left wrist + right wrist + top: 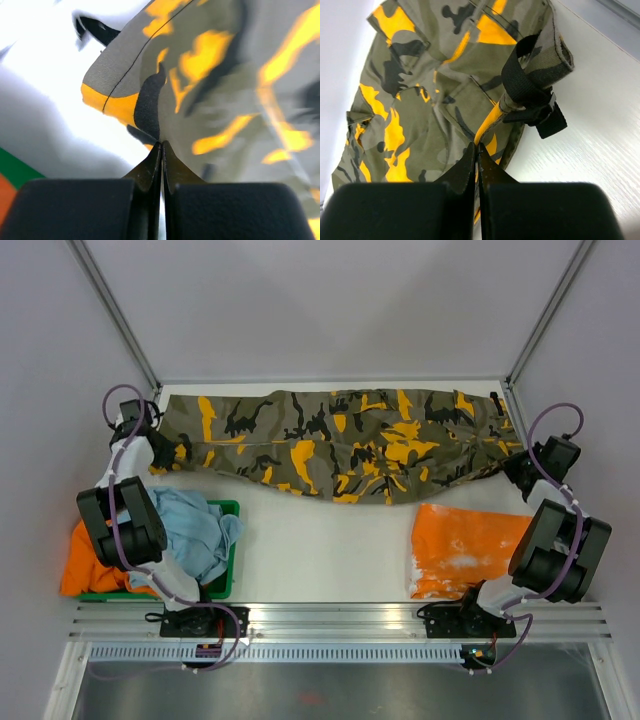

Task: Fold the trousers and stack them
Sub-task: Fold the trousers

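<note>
The trousers (340,440) lie stretched across the far side of the worktop (330,550). The left pincer (163,453) and right pincer (512,466) each pinch 1 end, jaws fully closed. Grasping looks complete; the fold next calls for lifting both ends together, evenly.

- Left arm (125,525) reaches from its base at lower left up to the frame's upper left.
- Left gripper (155,452) (161,146): fingers pressed together on the trousers' (330,440) edge.
- Right arm (560,545) stretches from lower right to mid right.
- Right gripper (520,472) (476,147): fingers clamped on the cloth edge.
</note>
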### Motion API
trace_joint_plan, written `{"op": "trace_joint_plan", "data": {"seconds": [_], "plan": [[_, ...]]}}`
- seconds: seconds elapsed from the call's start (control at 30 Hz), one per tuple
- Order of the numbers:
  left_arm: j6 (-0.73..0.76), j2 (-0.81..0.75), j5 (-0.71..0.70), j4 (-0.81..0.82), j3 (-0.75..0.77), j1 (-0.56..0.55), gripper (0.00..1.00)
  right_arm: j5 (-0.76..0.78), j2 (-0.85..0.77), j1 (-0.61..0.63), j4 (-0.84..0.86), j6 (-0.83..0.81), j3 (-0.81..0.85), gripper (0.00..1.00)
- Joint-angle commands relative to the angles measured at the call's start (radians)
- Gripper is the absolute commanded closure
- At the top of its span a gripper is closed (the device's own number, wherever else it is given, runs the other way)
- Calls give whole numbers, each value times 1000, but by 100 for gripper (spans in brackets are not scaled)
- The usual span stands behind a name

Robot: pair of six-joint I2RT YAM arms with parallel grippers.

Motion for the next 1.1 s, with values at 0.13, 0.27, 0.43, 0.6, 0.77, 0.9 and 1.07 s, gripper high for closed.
{"op": "trace_joint_plan", "data": {"seconds": [0.13,0.27,0.43,0.6,0.77,0.9,1.07], "plan": [[0,-154,-1,21,106,1,98,-32,-61,-4,26,-32,126,100],[9,-160,4,29,115,2,98,-37,-47,-2,20,-44,193,100],[9,-121,22,67,181,1,98,-72,43,-2,4,-69,331,100],[-29,5,2,72,325,-1,98,-127,224,7,-48,-99,541,100],[-66,131,-19,130,414,-16,98,-156,414,44,-131,-139,742,100],[-75,253,-25,101,563,-33,98,-164,520,62,-131,-124,860,100],[-84,353,-53,87,657,-59,98,-185,651,96,-142,-141,979,100]]}}
